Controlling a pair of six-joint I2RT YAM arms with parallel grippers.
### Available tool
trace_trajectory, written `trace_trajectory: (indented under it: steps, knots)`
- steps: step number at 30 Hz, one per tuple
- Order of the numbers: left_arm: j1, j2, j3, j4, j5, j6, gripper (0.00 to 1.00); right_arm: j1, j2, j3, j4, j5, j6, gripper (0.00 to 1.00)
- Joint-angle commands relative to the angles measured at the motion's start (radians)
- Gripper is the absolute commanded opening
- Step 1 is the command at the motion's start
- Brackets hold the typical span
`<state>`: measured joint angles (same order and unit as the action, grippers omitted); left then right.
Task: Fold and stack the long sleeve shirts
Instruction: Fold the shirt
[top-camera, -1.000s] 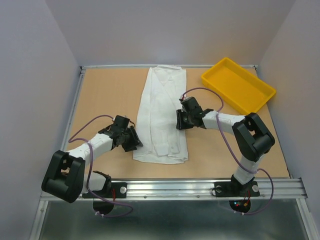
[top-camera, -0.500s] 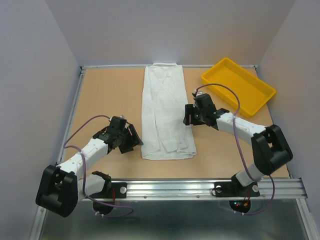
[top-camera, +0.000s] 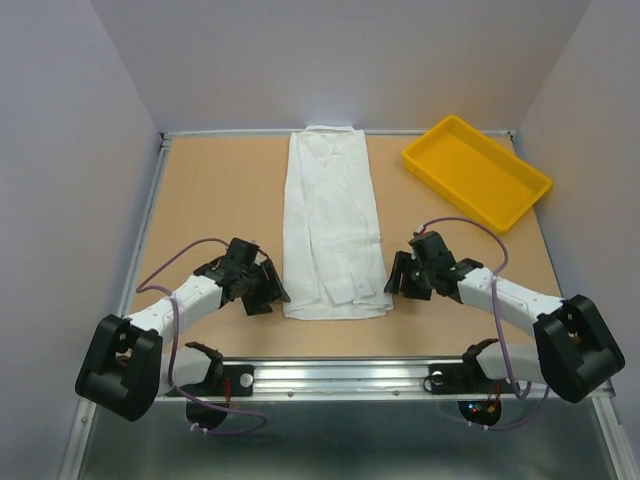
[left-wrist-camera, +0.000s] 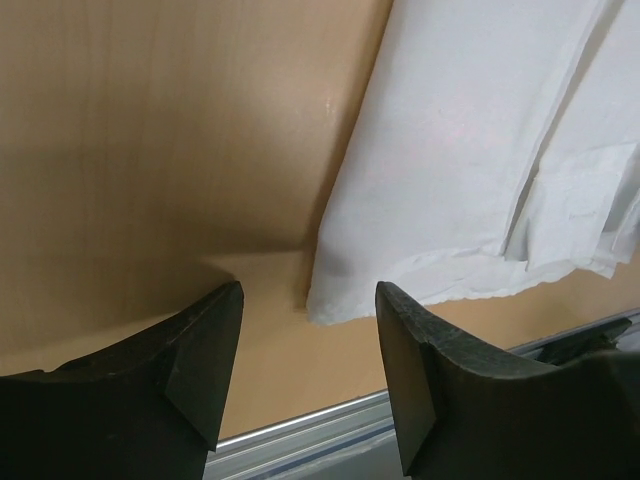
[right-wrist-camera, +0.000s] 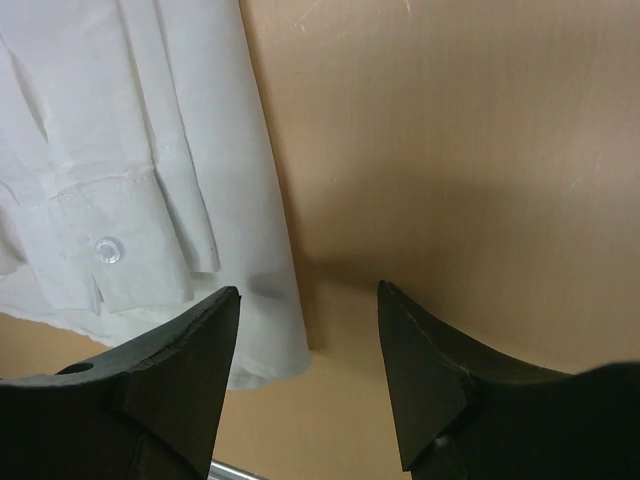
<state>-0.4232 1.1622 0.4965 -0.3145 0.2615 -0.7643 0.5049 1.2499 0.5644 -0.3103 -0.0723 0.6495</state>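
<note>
Lying lengthwise down the middle of the table (top-camera: 220, 190), the white long sleeve shirt (top-camera: 332, 225) is folded into one long narrow strip. Its far end reaches the back edge of the table and its near hem stops short of the metal rail (top-camera: 400, 372) at the front. The sleeves are folded in over the body, and a cuff (right-wrist-camera: 125, 250) with a single clear button (right-wrist-camera: 107, 249) lies flat near the hem on the right side. The left gripper (top-camera: 268, 290) sits low just beside the near-left corner of the shirt. Its jaws are spread apart with nothing between them but bare wood and the tip of that corner, as the left wrist view shows past the two dark fingers (left-wrist-camera: 195, 355). The right gripper (top-camera: 395, 283) sits just beside the near-right corner in the same way, released and holding nothing. In the right wrist view the shirt's edge and corner lie beneath the gap, nearer the left-hand finger. Whether either set of fingertips touches the table cannot be told, though each throws a close shadow on the wood. The yellow tray (top-camera: 476, 170) rests at an angle in the far right corner, well apart from the shirt and both arms.
</note>
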Motion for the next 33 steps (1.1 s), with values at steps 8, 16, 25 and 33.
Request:
trace_trajectory:
  steps: [8,16,25,33]
  knots:
    - [-0.038,0.096,-0.023,0.037,0.044,0.033,0.64,-0.002,0.023,-0.052,0.051,-0.149,0.068,0.61]
    - [-0.054,0.08,-0.033,0.032,0.051,0.019,0.53,-0.002,0.051,-0.057,0.085,-0.233,0.068,0.57]
    - [-0.072,0.103,-0.032,0.041,0.064,0.026,0.4,-0.002,0.074,-0.084,0.085,-0.327,0.041,0.45]
    - [-0.083,0.056,-0.027,-0.006,0.097,0.036,0.11,-0.002,0.011,-0.1,0.06,-0.382,0.022,0.04]
